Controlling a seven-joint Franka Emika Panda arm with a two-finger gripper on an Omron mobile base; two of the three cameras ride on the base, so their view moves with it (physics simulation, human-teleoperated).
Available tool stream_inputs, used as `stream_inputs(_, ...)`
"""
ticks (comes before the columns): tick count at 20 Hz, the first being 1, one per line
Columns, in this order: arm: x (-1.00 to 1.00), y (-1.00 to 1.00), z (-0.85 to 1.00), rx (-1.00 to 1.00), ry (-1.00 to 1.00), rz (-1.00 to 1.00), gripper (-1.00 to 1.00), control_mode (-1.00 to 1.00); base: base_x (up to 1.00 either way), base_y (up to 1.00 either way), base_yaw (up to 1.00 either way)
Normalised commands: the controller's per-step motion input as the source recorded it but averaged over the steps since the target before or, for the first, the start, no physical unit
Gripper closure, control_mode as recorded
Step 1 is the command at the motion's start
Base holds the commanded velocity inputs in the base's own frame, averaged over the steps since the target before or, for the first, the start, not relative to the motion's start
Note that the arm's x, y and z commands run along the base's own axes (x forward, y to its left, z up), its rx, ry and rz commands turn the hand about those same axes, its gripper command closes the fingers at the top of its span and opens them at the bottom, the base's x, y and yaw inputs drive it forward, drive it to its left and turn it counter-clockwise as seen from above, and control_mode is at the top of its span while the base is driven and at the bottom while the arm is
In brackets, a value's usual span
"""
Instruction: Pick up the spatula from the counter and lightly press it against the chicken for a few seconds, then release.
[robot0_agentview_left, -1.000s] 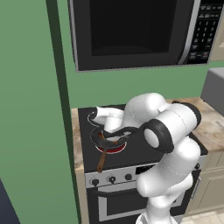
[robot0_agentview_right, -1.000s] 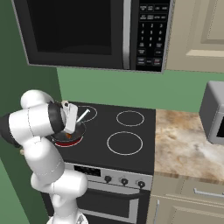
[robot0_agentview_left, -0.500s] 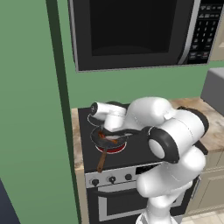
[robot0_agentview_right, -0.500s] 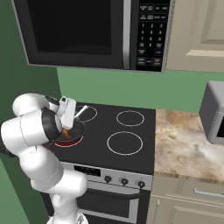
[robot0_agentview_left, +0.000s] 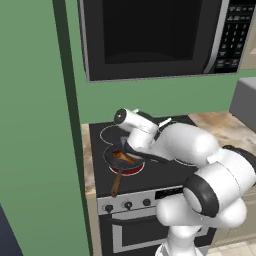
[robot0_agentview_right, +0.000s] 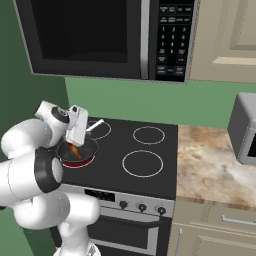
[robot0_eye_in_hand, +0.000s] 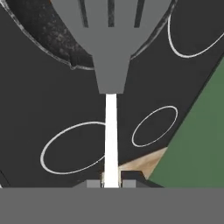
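My gripper (robot0_eye_in_hand: 111, 183) is shut on the white handle of the spatula (robot0_eye_in_hand: 111, 127). The spatula's grey slotted head reaches over the black pan (robot0_eye_in_hand: 48, 35). From the right base view, the hand and gripper (robot0_agentview_right: 76, 142) hang over the pan (robot0_agentview_right: 87, 148) on the front left burner, and orange chicken (robot0_agentview_right: 75, 151) lies in it just below the fingers. The white handle of the spatula (robot0_agentview_right: 96, 124) sticks out behind the hand. In the left base view the gripper (robot0_agentview_left: 134, 144) is above the chicken (robot0_agentview_left: 121, 158). I cannot tell whether the head touches the chicken.
The pan's brown handle (robot0_agentview_left: 116, 184) points toward the stove's front edge. The black stove (robot0_agentview_right: 145, 162) has free burners to the right. A microwave (robot0_agentview_right: 100, 35) hangs overhead, a green wall panel (robot0_agentview_left: 35, 125) stands close on the left, and a stone counter (robot0_agentview_right: 210, 160) lies to the right.
The arm's elbow has swung round and come closer to the cameras. The hand stays over the pan with the spatula in its grip, shifted only slightly.
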Motion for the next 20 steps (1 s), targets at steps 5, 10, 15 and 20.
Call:
stream_inputs(5, -0.47, -0.3, 0.37, 0.17, -0.02, 0.1, 1.0, -1.0, 0.0, 0.0, 0.0)
stream_inputs(10, -0.51, -0.21, 0.53, 0.17, -0.08, 0.11, 1.0, -1.0, 0.0, 0.0, 0.0)
stream_inputs(15, -0.47, -0.21, 0.68, 0.18, -0.07, 0.1, 1.0, -1.0, 0.0, 0.0, 0.0)
stream_inputs(20, -0.53, -0.3, 0.55, 0.25, -0.02, 0.07, 1.0, -1.0, 0.0, 0.0, 0.0)
